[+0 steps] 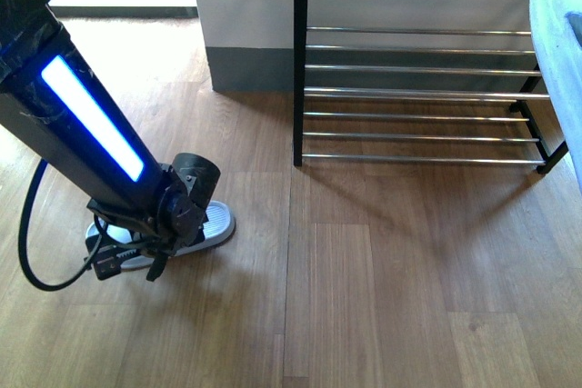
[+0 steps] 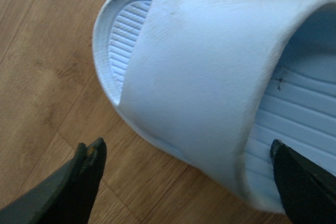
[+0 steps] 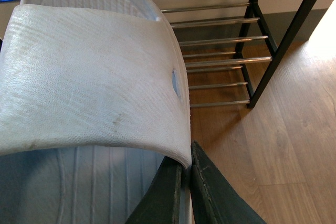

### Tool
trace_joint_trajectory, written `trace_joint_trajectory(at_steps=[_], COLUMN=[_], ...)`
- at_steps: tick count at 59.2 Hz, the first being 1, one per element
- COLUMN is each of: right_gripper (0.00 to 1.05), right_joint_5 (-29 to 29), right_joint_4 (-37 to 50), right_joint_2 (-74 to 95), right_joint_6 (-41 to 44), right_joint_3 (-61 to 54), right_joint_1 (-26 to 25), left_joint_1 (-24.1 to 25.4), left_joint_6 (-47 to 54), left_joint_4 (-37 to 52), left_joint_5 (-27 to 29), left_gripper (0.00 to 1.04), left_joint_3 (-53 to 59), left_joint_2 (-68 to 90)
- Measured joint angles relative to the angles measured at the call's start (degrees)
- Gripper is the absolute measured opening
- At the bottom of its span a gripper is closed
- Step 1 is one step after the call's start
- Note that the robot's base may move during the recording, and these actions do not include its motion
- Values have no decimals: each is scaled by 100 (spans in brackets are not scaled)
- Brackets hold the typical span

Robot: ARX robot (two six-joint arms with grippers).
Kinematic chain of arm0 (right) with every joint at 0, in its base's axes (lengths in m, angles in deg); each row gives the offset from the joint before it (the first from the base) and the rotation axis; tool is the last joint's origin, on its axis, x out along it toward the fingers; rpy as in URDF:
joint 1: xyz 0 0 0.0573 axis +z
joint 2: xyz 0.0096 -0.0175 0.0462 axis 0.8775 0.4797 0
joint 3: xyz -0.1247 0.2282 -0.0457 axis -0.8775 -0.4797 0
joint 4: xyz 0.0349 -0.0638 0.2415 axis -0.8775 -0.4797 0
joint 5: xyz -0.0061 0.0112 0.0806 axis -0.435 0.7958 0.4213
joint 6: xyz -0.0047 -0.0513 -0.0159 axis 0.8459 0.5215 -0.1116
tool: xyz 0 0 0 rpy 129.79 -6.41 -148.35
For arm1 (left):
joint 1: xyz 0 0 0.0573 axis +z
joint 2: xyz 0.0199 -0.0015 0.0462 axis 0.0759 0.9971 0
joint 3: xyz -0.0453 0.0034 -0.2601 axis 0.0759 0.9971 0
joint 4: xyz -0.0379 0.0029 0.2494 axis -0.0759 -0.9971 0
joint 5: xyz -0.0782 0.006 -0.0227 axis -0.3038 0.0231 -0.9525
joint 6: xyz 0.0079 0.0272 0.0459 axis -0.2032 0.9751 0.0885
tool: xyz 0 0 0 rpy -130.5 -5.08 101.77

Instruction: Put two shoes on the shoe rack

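The shoes are pale blue-white slide sandals. One slide [image 1: 215,221] lies on the wood floor at the left. My left gripper [image 1: 150,247] is low over it. In the left wrist view the left gripper [image 2: 186,156] is open, its fingers astride the strap side of this slide [image 2: 210,77], one finger over the footbed, one over the floor. My right gripper [image 3: 185,169] is shut on the strap edge of the other slide [image 3: 89,77], held in the air at the right [image 1: 556,52], in front of the shoe rack [image 1: 418,93]. The rack also shows in the right wrist view [image 3: 220,40].
The rack of black uprights and silver rods stands against a white wall with a grey skirting [image 1: 250,68]. A black cable [image 1: 32,252] loops from the left arm over the floor. Wood floor [image 1: 391,288] lies in front of the rack.
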Motion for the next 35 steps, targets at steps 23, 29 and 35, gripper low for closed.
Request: trace_joint_trajectory(at_steps=[23, 29, 35], right_gripper=[2, 2, 2], right_joint_5=[0, 0, 0], right_joint_4=[0, 0, 0], right_joint_2=[0, 0, 0], right_joint_6=[0, 0, 0], right_joint_3=[0, 0, 0], right_joint_1=[0, 0, 0], left_joint_1=[52, 111, 245], left_joint_6=[636, 1281, 1947], left_joint_4=[-422, 122, 1040], left_joint_5=[208, 232, 33], left_gripper=[26, 5, 2], left_joint_3=[-1311, -828, 352], left_joint_2=[525, 240, -573])
